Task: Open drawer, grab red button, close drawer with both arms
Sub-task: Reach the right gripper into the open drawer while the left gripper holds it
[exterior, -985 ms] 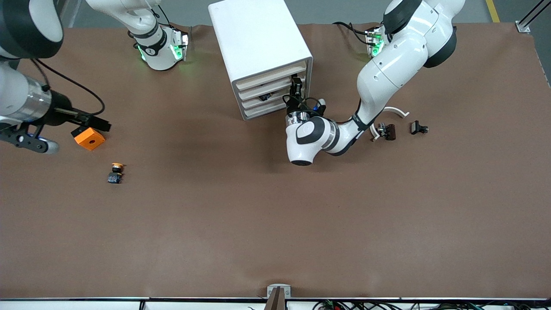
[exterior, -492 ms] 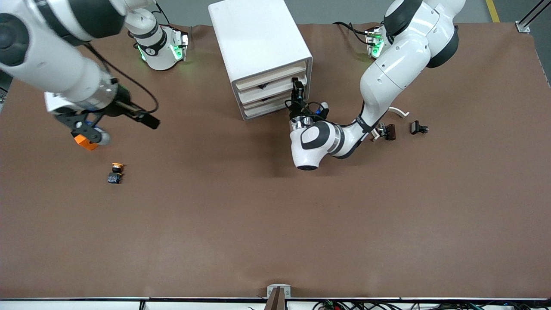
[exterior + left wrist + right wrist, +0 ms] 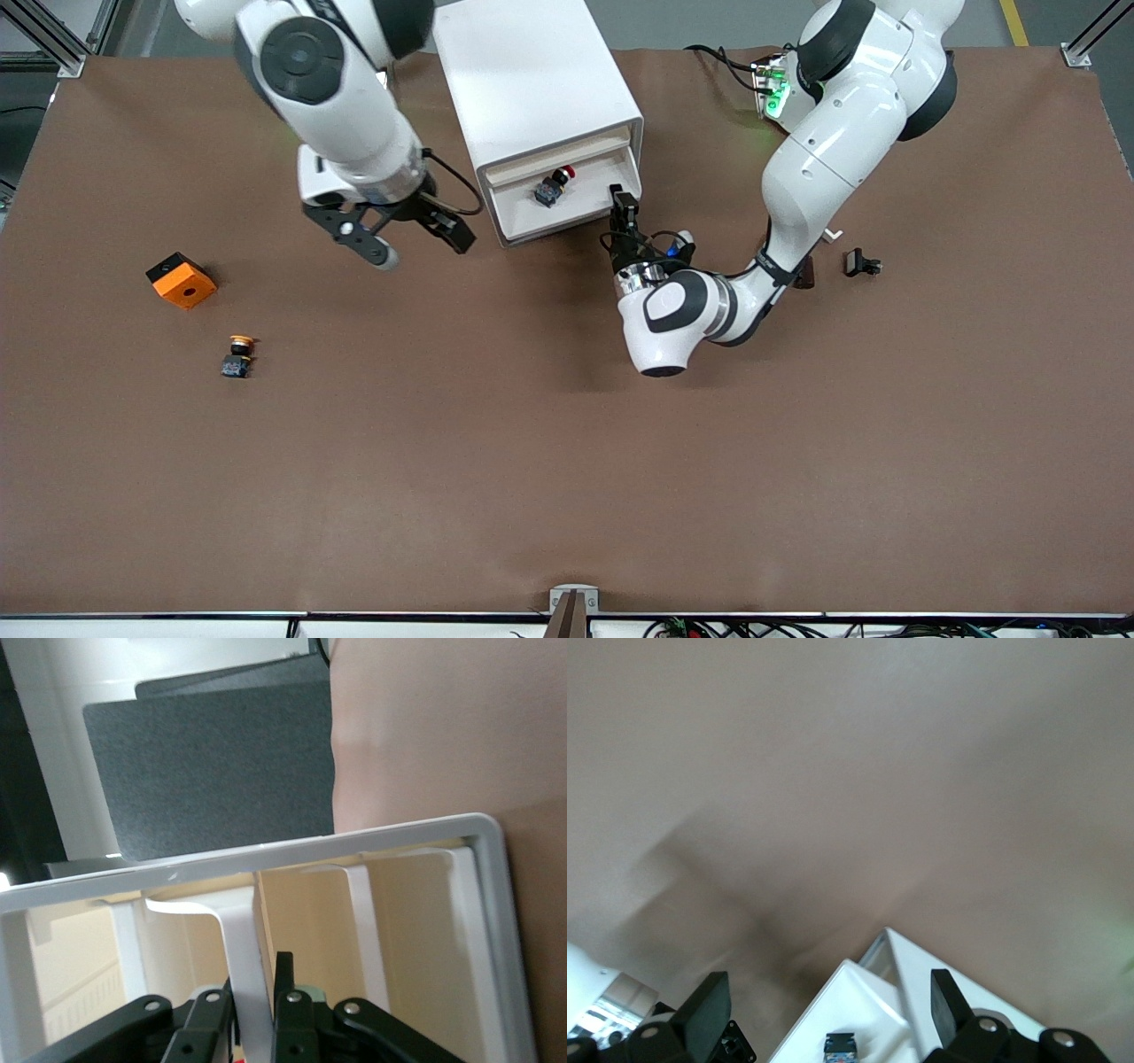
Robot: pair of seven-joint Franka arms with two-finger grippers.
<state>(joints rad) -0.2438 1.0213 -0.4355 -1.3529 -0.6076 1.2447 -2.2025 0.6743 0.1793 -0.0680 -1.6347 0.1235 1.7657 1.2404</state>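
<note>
On the brown tabletop (image 3: 567,461) near the arms' bases stands 1 white cabinet (image 3: 532,80) w/ 1 drawer (image 3: 567,213) pulled out; the other drawers are hidden under it. The button (image 3: 554,188) lies inside, red cap visible, dark body plain to see. Left gripper (image 3: 623,206) has its fingers clamped on the drawer front's handle, at the corner toward the left arm's end. Right gripper (image 3: 403,241) hovers over bare tabletop beside the cabinet, fingers spread wide, holding nothing. Toward the right arm's end: 1 orange cube (image 3: 182,280), 1 yellow-capped button (image 3: 237,354). Small dark clip (image 3: 861,262) beside the left arm; another piece partly hidden by that arm.
</note>
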